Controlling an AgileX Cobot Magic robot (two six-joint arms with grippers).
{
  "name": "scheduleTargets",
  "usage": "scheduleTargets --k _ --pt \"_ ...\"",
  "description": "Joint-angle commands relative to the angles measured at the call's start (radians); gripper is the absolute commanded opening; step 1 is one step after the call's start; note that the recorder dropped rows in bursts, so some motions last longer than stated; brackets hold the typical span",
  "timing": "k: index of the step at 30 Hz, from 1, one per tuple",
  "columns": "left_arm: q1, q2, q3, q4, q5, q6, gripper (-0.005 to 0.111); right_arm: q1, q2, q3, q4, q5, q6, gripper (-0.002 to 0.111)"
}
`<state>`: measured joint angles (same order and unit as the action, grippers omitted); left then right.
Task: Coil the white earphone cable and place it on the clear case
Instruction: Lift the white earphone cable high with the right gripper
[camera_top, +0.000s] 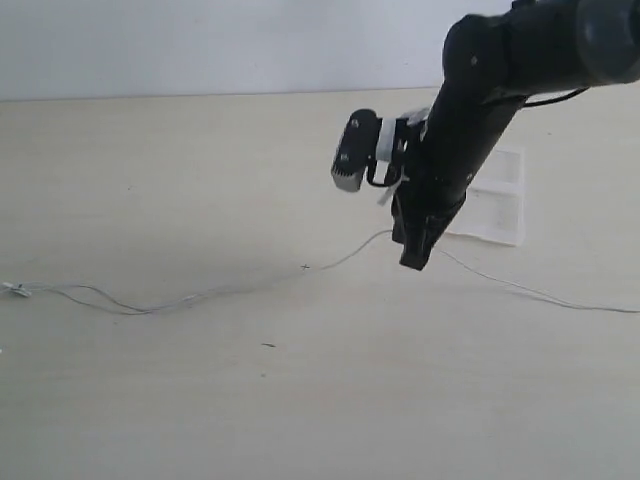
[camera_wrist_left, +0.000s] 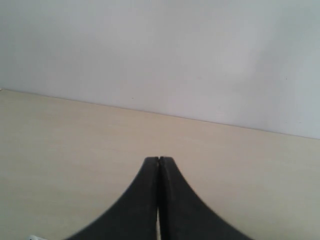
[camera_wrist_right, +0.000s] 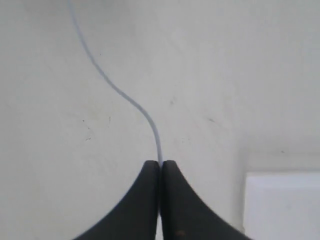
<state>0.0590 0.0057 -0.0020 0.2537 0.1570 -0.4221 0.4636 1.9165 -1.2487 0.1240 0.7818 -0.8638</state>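
Observation:
The white earphone cable (camera_top: 200, 296) lies stretched across the table, from a small end piece (camera_top: 15, 289) at the far left to the right edge. My right gripper (camera_top: 414, 262) points down at the table and is shut on the cable near its middle. In the right wrist view the cable (camera_wrist_right: 107, 82) runs in a bend into the closed tips of the right gripper (camera_wrist_right: 160, 163). The clear case (camera_top: 497, 198) lies flat just behind the right arm, partly hidden by it; one corner of the case (camera_wrist_right: 280, 205) shows beside the jaws. My left gripper (camera_wrist_left: 158, 159) is shut on nothing, seen only in its own wrist view.
The pale wooden table (camera_top: 300, 400) ends at a plain white wall (camera_top: 200, 40) at the back. The right arm (camera_top: 480, 90) and its wrist camera (camera_top: 357, 150) hang over the table's right half. A small dark speck (camera_top: 268, 345) lies in front of the cable.

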Motion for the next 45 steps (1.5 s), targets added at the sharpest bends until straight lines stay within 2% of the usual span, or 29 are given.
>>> scheduleTargets --k 1,10,13,16,23,34,45 --pt "0.001 -0.006 0.002 0.004 -0.001 0.0 0.0 0.001 -0.162 -0.028 -0.001 0.071 0.126 0.0" --pt "0.001 -0.006 0.002 0.004 -0.001 0.0 0.0 0.001 -0.422 -0.275 -0.003 0.349 0.329 0.0" --pt "0.001 -0.006 0.002 0.004 -0.001 0.0 0.0 0.023 -0.482 -0.348 -0.026 0.356 0.373 0.0" --pt "0.001 -0.006 0.002 0.004 -0.001 0.0 0.0 0.089 -0.518 -0.413 -0.111 0.359 0.465 0.0" --pt "0.001 -0.006 0.002 0.004 -0.001 0.0 0.0 0.212 -0.519 -0.561 -0.176 0.439 0.604 0.0" --pt "0.001 -0.006 0.002 0.004 -0.001 0.0 0.0 0.221 -0.507 -0.887 -0.201 0.439 0.712 0.0" --pt "0.001 -0.006 0.002 0.004 -0.001 0.0 0.0 0.221 -0.529 -0.901 -0.124 0.439 0.703 0.0"
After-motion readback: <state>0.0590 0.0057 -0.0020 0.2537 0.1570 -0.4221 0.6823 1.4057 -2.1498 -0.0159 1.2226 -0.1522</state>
